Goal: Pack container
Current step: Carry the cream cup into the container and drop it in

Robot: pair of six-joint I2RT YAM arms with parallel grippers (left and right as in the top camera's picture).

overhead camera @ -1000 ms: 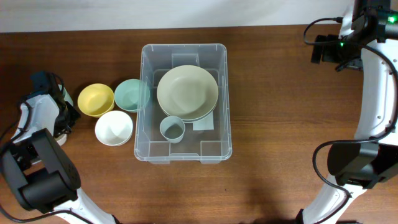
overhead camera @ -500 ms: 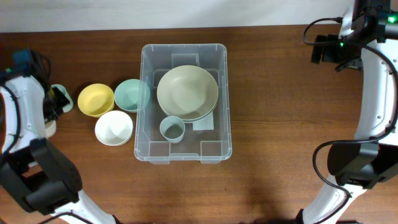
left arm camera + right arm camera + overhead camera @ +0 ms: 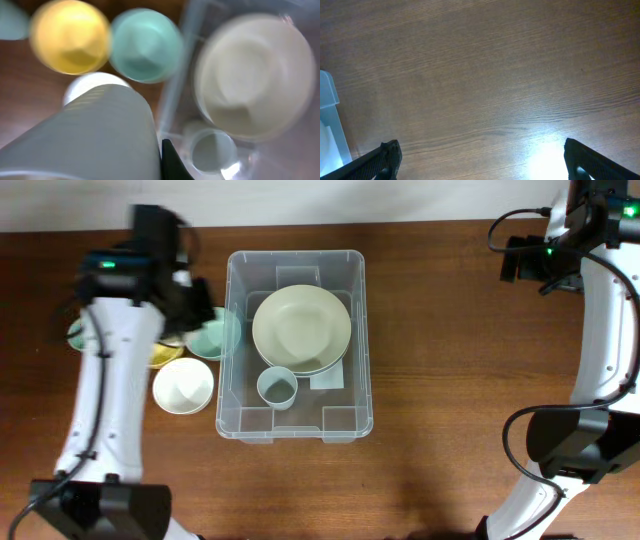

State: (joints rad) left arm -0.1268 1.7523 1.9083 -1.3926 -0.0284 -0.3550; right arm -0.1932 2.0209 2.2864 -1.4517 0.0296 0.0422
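The clear container (image 3: 296,256) stands mid-table, holding a large beige bowl (image 3: 300,330) and a small grey-blue cup (image 3: 277,388); its wall also shows in the left wrist view (image 3: 172,95). My left gripper (image 3: 192,302) hovers over the bowls just left of the container. In the blurred left wrist view it is shut on a pale grey cup (image 3: 100,135), with one black finger (image 3: 169,162) showing beside it. My right gripper (image 3: 485,160) is open and empty over bare wood at the far right (image 3: 525,260).
Left of the container sit a teal bowl (image 3: 215,335), a yellow bowl (image 3: 160,357) partly under my left arm, and a white bowl (image 3: 183,386). A small teal cup (image 3: 74,335) stands at the far left. A white label (image 3: 326,380) lies on the container's base.
My left arm has swung fast from the far left edge up and right, now above the yellow and teal bowls beside the container. The right arm has not moved.
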